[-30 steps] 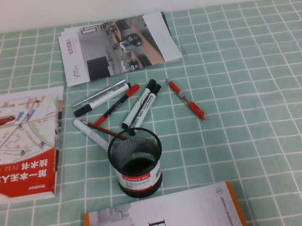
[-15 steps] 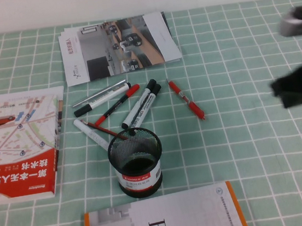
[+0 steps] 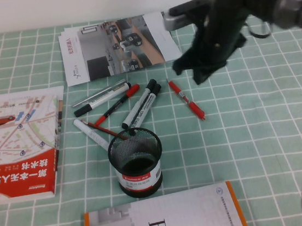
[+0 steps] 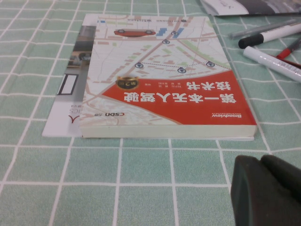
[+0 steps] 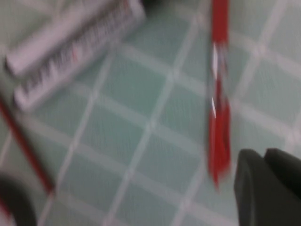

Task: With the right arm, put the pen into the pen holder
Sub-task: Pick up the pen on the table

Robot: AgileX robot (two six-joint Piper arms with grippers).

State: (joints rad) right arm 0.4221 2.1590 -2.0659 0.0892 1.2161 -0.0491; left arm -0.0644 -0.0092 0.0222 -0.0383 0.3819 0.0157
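**Right arm hanging over the red pen, nothing gripped yet**

The slim all-red ballpoint pen (image 3: 186, 100) is lying flat on the green checked tablecloth (image 3: 263, 132), at about one o'clock from the black wire-mesh cylindrical pen holder (image 3: 135, 163) and apart from the cluster of white markers (image 3: 141, 104). The right gripper (image 3: 199, 68) is hovering just past the pen's far end, its fingers (image 5: 268, 186) pressed together and carrying nothing. The left gripper (image 4: 265, 190) is resting near the red-and-white map book (image 4: 164, 80), fingers together, empty.

Judging by its build, the pen is looking light, stiff and smooth, so it is likely rolling easily. Pinching across the barrel near the silver middle section seems the safest hold.
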